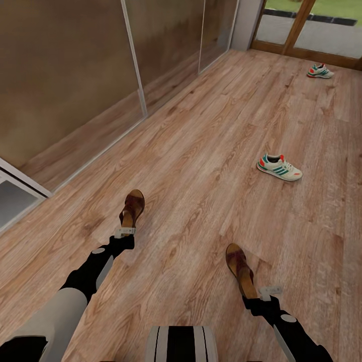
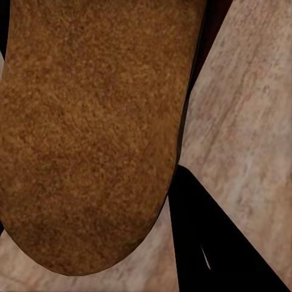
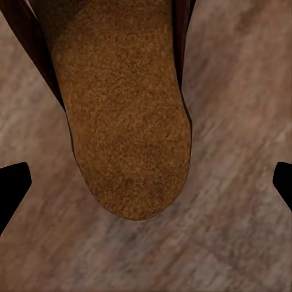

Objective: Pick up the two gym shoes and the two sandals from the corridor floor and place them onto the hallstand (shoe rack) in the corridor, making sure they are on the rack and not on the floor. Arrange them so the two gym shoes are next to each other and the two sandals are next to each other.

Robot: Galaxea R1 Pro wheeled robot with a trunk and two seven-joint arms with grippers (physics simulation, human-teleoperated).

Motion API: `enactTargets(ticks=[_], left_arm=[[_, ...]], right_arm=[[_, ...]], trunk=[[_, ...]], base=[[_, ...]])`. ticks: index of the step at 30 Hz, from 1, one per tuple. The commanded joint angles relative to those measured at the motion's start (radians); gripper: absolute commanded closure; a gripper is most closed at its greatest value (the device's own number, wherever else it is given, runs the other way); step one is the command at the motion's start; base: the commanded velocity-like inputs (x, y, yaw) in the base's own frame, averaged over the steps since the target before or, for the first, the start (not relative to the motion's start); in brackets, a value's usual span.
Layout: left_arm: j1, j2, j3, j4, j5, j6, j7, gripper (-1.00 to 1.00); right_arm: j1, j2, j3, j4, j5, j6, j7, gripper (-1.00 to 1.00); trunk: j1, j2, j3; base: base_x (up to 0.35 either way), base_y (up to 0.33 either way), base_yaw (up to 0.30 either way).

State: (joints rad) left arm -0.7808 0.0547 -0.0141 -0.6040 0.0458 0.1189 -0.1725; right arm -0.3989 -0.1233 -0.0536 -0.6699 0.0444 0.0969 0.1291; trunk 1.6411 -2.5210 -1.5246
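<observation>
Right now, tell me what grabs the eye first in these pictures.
Two brown sandals on the wood floor, the left sandal at the left gripper, the right sandal at the right gripper. Farther right lie the near gym shoe and the far gym shoe.

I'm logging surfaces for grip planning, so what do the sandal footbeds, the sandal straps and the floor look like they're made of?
Sandal footbeds: tan with a fine matte grain, looks like suede or cork.
Sandal straps: dark brown with a slight sheen, probably leather.
Floor: light brown planks with visible grain and knots, wood or wood-look laminate; these renders cannot settle which.
</observation>
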Motion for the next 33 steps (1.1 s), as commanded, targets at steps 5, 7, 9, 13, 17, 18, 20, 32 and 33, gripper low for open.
enactTargets(ticks=[5, 7, 9, 13, 17, 18, 20, 32, 33], left_arm=[[0.0, 0.001, -0.001, -0.002, 0.002, 0.008, -0.004, 1.0], [0.0, 0.001, -0.002, -0.002, 0.001, 0.008, -0.004, 1.0], [0.0, 0.001, -0.002, -0.003, 0.001, 0.008, -0.004, 1.0], [0.0, 0.001, -0.002, -0.003, 0.0, 0.008, -0.004, 1.0], [-0.003, 0.001, 0.001, -0.005, 0.0, 0.01, -0.003, 1.0], [-0.004, 0.001, 0.001, -0.007, 0.0, 0.01, -0.002, 1.0], [-0.004, 0.001, 0.002, -0.015, 0.0, 0.01, -0.002, 1.0], [-0.004, 0.001, 0.002, -0.161, 0.002, 0.068, -0.001, 1.0], [-0.004, 0.001, 0.002, -0.164, 0.002, 0.071, -0.001, 1.0]], right_arm=[[0.0, 0.001, -0.005, -0.003, 0.005, 0.006, 0.007, -1.0], [0.0, 0.001, -0.005, -0.003, 0.005, 0.006, 0.007, -1.0], [0.0, 0.001, -0.005, -0.003, 0.005, 0.006, 0.007, -1.0], [0.0, 0.001, -0.005, -0.003, 0.005, 0.006, 0.007, -1.0], [0.0, 0.001, -0.005, -0.003, 0.004, 0.005, 0.007, -1.0], [0.0, 0.002, -0.005, -0.003, 0.004, 0.005, 0.007, -1.0], [0.0, 0.002, -0.005, -0.003, 0.003, 0.005, 0.007, -1.0], [0.0, 0.003, -0.005, -0.004, 0.003, 0.005, 0.007, -1.0], [0.0, 0.003, -0.005, -0.004, 0.003, 0.005, 0.007, -1.0]], trunk=[[0.0, 0.0, -0.001], [0.0, 0.0, -0.001], [0.0, 0.0, -0.001], [0.0, 0.0, -0.001], [0.0, 0.0, -0.001], [0.0, 0.0, -0.001], [0.0, 0.0, -0.001], [0.003, -0.002, -0.038], [0.004, -0.002, -0.043]], base=[[0.066, 0.0, 0.0], [0.161, 0.0, 0.0], [0.094, 0.0, 0.0], [0.035, 0.0, 0.0], [0.008, 0.0, 0.0], [0.003, 0.0, 0.0], [0.002, 0.0, 0.0], [0.0, 0.0, 0.0], [0.0, 0.0, 0.0]])
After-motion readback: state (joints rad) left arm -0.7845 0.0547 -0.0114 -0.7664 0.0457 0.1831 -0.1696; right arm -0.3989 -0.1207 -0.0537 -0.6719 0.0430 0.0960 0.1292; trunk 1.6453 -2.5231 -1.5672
